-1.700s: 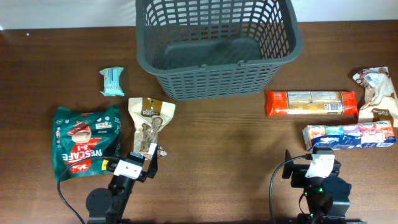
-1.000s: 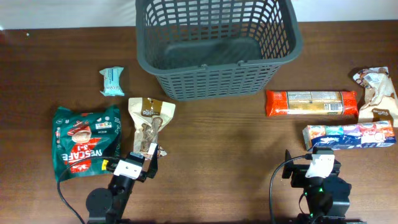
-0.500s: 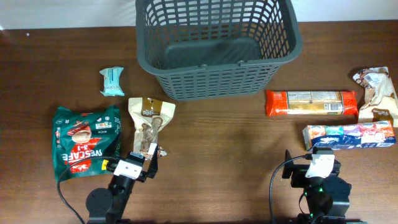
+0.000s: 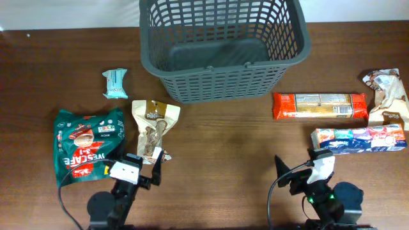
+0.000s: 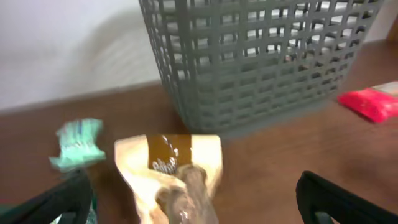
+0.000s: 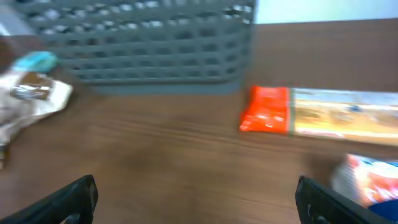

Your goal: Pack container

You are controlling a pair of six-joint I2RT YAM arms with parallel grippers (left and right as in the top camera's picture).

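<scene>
The dark grey lattice basket point(image 4: 223, 89) stands at the back middle with nothing in it. It also shows in the left wrist view point(image 5: 261, 62) and the right wrist view point(image 6: 143, 43). My left gripper point(image 4: 146, 165) is open and empty at the near end of a beige snack pouch point(image 4: 153, 124). In the left wrist view point(image 5: 196, 208) the pouch point(image 5: 168, 162) lies between the wide-apart fingers. My right gripper point(image 4: 299, 167) is open and empty over bare table, seen also in its own view point(image 6: 199, 202), near a blue and red packet point(image 4: 358, 138).
A green Nescafe bag point(image 4: 88, 144) and a small teal packet point(image 4: 115, 83) lie at the left. A long red and tan packet point(image 4: 319, 105) and a brown and white pouch point(image 4: 385, 96) lie at the right. Bare wood lies in front of the basket.
Both arms have begun to move. The right wrist has swung to the left and the left wrist has shifted slightly left. The packets and the basket have not moved.
</scene>
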